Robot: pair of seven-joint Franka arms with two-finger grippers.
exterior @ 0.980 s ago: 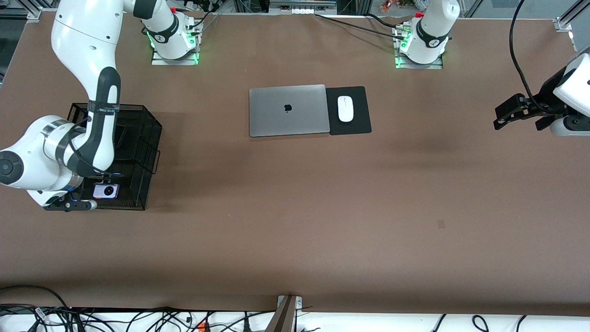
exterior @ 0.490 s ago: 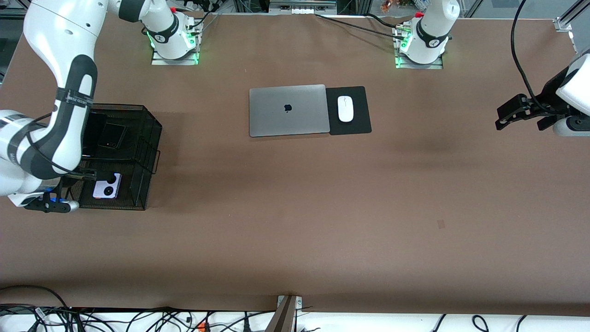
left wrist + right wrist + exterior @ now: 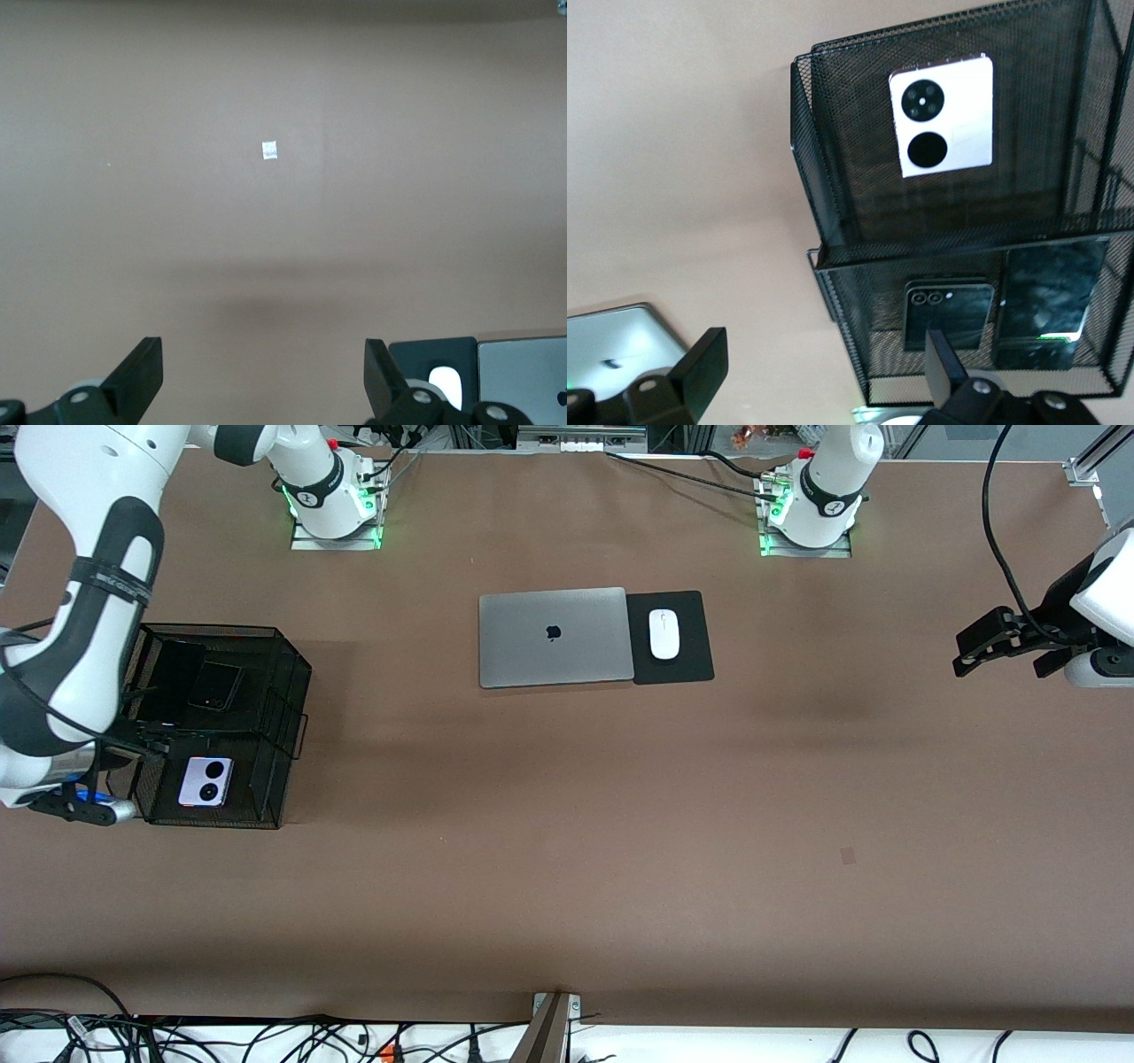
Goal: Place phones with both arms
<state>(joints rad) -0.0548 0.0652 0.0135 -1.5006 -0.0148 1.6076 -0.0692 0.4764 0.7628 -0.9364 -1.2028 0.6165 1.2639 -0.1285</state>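
While the brown counter [image 3: 567, 850] is lying mostly bare, three phones are sitting in the mesh basket [image 3: 283, 691]. The right tool [image 3: 824, 372] is hanging released over the basket's edge. The left tool [image 3: 263, 372] is waiting released over the counter's other end.

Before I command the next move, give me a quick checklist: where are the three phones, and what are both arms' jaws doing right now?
1. Lavender-white phone lying in the mesh basket, in the compartment nearer the front camera: ok.
2. Small black phone in the basket's farther compartment: ok.
3. Long black phone beside it in the same compartment: ok.
4. Right gripper beside the basket at the right arm's end of the table, jaws open, holding nothing: ok.
5. Left gripper over bare table at the left arm's end, waiting, jaws open and empty: ok.
6. Laptop and mouse away from both grippers: ok.
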